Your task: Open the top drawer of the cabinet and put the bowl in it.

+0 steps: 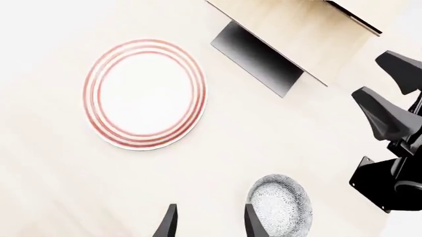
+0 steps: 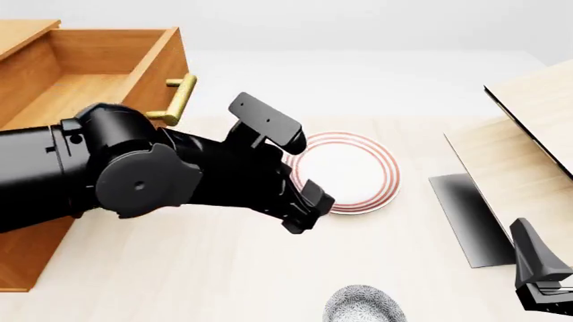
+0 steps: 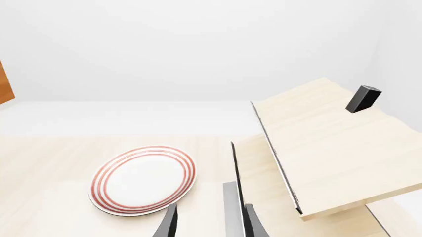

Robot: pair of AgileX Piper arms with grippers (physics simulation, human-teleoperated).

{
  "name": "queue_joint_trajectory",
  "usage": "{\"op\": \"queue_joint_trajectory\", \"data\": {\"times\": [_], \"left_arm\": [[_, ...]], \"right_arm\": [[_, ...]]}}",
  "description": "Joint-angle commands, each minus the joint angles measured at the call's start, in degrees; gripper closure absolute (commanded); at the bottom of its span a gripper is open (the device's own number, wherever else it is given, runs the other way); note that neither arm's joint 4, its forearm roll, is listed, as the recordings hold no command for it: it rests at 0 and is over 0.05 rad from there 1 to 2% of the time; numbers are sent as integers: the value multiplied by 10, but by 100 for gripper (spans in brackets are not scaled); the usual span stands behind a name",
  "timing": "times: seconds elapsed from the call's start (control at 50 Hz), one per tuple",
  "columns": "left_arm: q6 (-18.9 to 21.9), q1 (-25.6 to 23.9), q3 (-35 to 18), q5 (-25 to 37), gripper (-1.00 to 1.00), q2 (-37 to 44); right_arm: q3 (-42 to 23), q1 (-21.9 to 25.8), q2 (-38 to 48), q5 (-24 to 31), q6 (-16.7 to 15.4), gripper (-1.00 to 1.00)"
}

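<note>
— Light? Bright, even and diffuse; the pale wood-grain table (image 2: 224,268) washes nearly white beyond the left fingers (image 1: 254,222).

— Shadows? Faint, soft ones under the red-ringed white plate (image 3: 142,179). Renders sharp edge to edge, no blur or glare.

Top drawer (image 2: 80,80) at upper left of the front view stands pulled out, interior bare and open from above. Left arm (image 2: 143,174) spans the left-centre of frame, between drawer and bowl (image 2: 363,305) at bottom edge. Plate (image 2: 345,172) lies centre. Pale wood structure (image 2: 528,134) blocks the right side.
</note>
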Motion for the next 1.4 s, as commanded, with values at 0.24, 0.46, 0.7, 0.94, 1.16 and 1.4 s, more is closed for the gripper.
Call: {"op": "queue_joint_trajectory", "data": {"times": [0.24, 0.46, 0.7, 0.94, 1.16, 1.4], "left_arm": [[-45, -36, -13, -7, -100, 69], [-66, -58, -26, -10, -100, 101], [-81, -61, -22, -10, -100, 117], [-102, -68, -16, -18, -100, 136], [-110, -76, -14, -29, -100, 156], [-115, -75, -5, -40, -100, 164]], "right_arm": [[0, 0, -1, 0, 0, -100], [0, 0, -1, 0, 0, -100], [0, 0, -1, 0, 0, -100], [0, 0, -1, 0, 0, -100], [0, 0, -1, 0, 0, -100], [0, 0, -1, 0, 0, -100]]}}
